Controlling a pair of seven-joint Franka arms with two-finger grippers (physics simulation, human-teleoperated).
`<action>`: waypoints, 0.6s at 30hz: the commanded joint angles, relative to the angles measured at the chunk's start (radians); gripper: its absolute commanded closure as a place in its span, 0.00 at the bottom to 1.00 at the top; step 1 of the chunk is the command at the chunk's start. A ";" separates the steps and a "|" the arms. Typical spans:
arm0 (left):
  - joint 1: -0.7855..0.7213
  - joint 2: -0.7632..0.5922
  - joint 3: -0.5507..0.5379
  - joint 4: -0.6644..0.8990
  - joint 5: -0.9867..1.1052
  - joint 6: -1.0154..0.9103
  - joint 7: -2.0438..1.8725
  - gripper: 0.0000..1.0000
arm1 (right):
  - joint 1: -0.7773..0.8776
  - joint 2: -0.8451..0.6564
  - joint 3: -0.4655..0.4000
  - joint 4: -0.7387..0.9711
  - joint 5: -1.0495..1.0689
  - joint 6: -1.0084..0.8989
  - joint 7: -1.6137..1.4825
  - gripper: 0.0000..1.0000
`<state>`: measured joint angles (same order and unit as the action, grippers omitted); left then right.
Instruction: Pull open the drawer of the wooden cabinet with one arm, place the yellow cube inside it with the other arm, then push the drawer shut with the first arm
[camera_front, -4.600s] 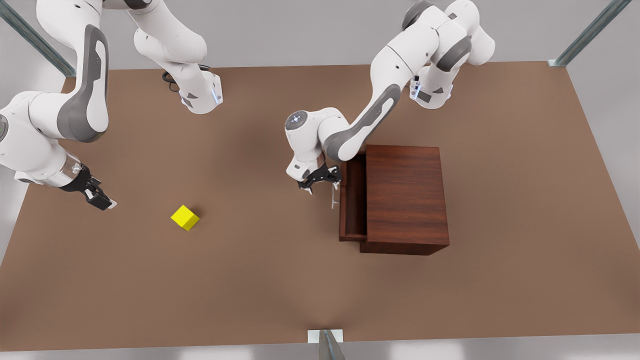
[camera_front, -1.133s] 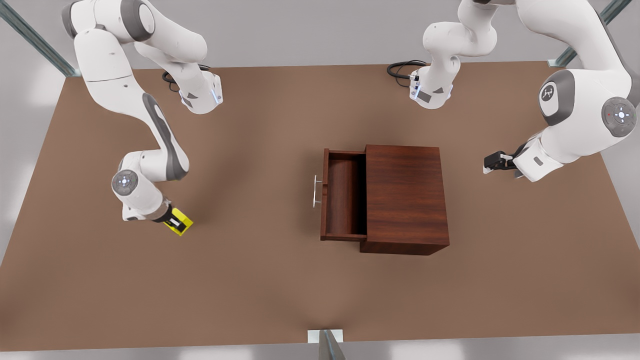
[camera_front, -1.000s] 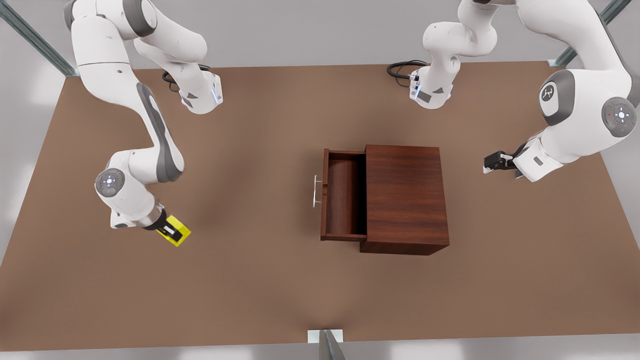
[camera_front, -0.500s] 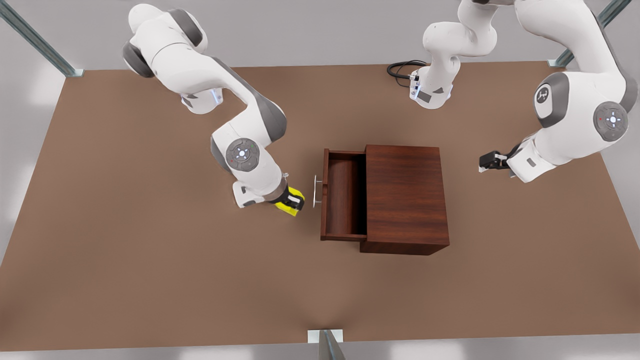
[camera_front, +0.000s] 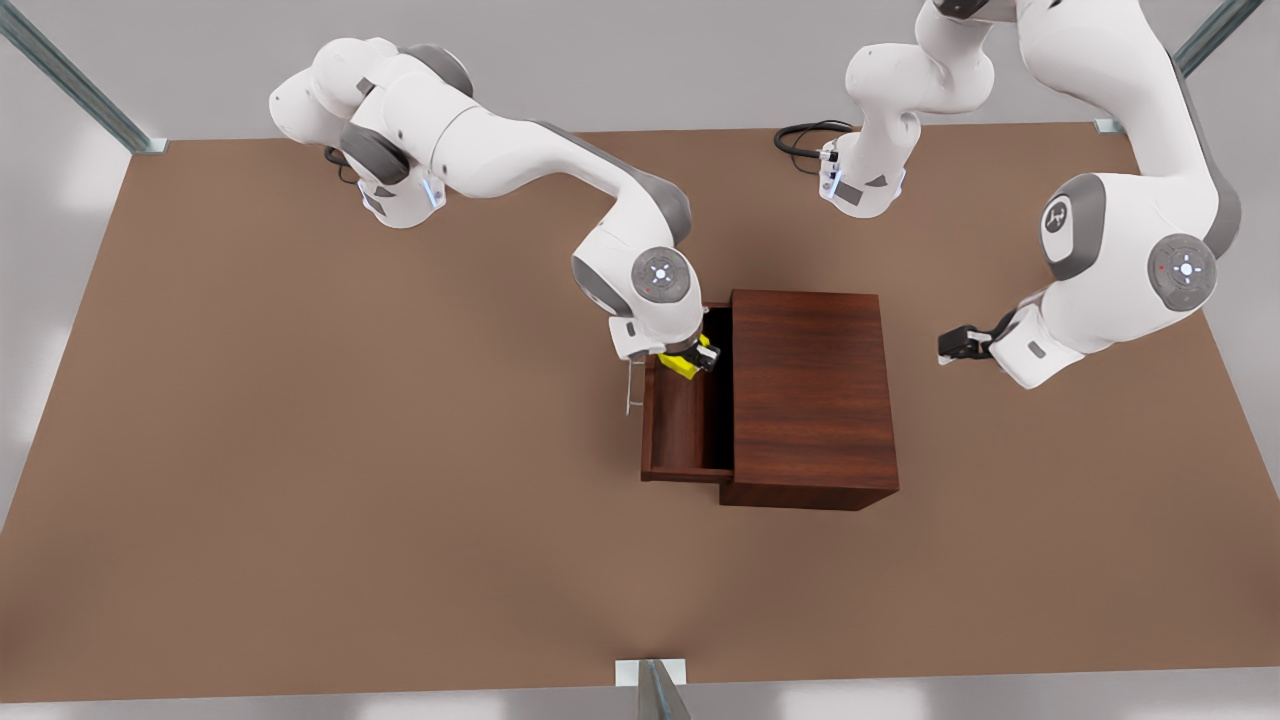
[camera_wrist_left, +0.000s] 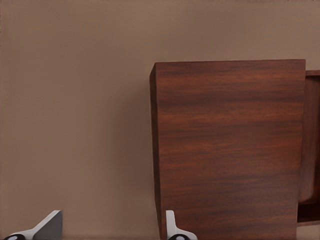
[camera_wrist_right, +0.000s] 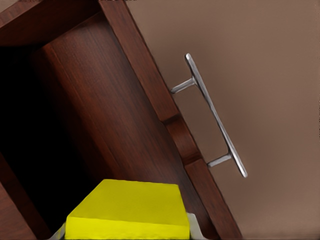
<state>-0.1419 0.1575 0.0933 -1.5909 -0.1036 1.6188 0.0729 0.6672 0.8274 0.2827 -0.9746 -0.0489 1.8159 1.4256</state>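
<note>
Over the open drawer: right gripper (camera_front: 691, 361) with its fingers clamped on the yellow cube (camera_front: 683, 366), hanging above the tray's far end.
Yellow cube: seen from the right wrist camera (camera_wrist_right: 131, 210) held over the dark hollow of the drawer (camera_wrist_right: 90, 125), inside its front board.
Drawer: pulled out of the wooden cabinet (camera_front: 810, 395) toward 9 o'clock in the front view; its floor (camera_front: 680, 425) lies bare toward 6 o'clock of the cube.
Handle: thin silver bar (camera_front: 629, 385) on the drawer front, just beside the right arm's wrist, apart from the fingers.
Left gripper: at 3 o'clock of the cabinet (camera_front: 953, 347), apart from it, fingers (camera_wrist_left: 49, 227) spread wide with nothing between; this arm waits.
Table: brown top (camera_front: 400, 520) lies bare around the cabinet out to its edges.
Cables: black loops (camera_front: 800, 135) at the arm bases, near 12 o'clock.
Writing: none legible.
</note>
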 joint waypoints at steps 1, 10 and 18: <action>-0.001 -0.001 0.000 0.000 0.001 0.009 -0.045 0.00 | 0.000 -0.002 -0.008 0.001 -0.005 -0.003 0.257 0.00; -0.406 0.218 -0.032 0.365 -0.008 -0.025 -0.629 0.00 | -0.693 -0.201 -0.005 -0.007 -0.100 -0.288 -0.540 0.00; -0.754 0.649 -0.029 0.674 0.102 0.338 -1.223 0.00 | -0.764 -0.383 -0.183 -0.458 -0.032 -0.079 -1.343 0.00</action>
<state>-0.8786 0.7891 0.0641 -0.9280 -0.0496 1.8028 -0.3950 -0.0984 0.4478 0.1007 -1.4256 -0.0850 1.7094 0.9543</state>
